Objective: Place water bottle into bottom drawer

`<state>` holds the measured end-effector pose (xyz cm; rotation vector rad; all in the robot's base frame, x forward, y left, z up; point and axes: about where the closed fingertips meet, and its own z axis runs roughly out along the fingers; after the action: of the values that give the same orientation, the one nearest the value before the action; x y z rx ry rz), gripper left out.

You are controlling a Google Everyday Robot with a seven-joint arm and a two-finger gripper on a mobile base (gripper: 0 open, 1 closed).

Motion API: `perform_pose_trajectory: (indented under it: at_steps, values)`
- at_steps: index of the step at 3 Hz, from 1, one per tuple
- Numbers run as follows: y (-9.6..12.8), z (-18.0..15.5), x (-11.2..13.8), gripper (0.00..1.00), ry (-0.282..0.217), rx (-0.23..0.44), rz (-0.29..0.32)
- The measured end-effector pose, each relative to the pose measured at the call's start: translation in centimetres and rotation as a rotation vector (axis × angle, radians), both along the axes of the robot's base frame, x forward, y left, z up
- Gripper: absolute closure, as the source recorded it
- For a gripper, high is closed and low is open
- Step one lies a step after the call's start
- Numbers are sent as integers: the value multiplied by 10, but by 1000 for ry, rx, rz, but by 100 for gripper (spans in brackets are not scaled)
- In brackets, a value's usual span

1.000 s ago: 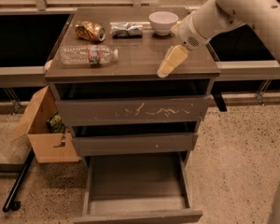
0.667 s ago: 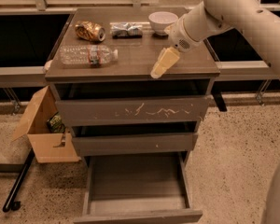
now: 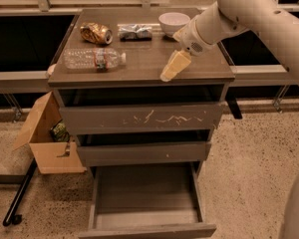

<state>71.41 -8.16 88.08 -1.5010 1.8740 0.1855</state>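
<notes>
The water bottle (image 3: pixel 93 59) lies on its side on the left part of the cabinet top (image 3: pixel 142 63), cap pointing right. It is clear crinkled plastic with a red-green label band. My gripper (image 3: pixel 171 66) hangs just over the top near its front edge, right of the middle, about a bottle's length to the right of the cap and holding nothing. The bottom drawer (image 3: pixel 147 195) is pulled out below, with a flat bare inside.
A crushed gold can (image 3: pixel 95 33), a silver foil packet (image 3: pixel 135 31) and a white bowl (image 3: pixel 173 23) stand at the back of the top. The scratched top drawer (image 3: pixel 142 118) and the middle drawer (image 3: pixel 144 153) stand slightly out. A cardboard box (image 3: pixel 47 141) sits at the left.
My gripper and arm have moved left across the cabinet top, closer to the water bottle. The bottle and the drawers have not moved.
</notes>
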Motion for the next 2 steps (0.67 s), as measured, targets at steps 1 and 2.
perform_pose_trajectory:
  at_steps: [1, 2]
  values:
    - [0, 0, 0, 41, 0, 0, 0]
    - [0, 0, 0, 62, 0, 0, 0]
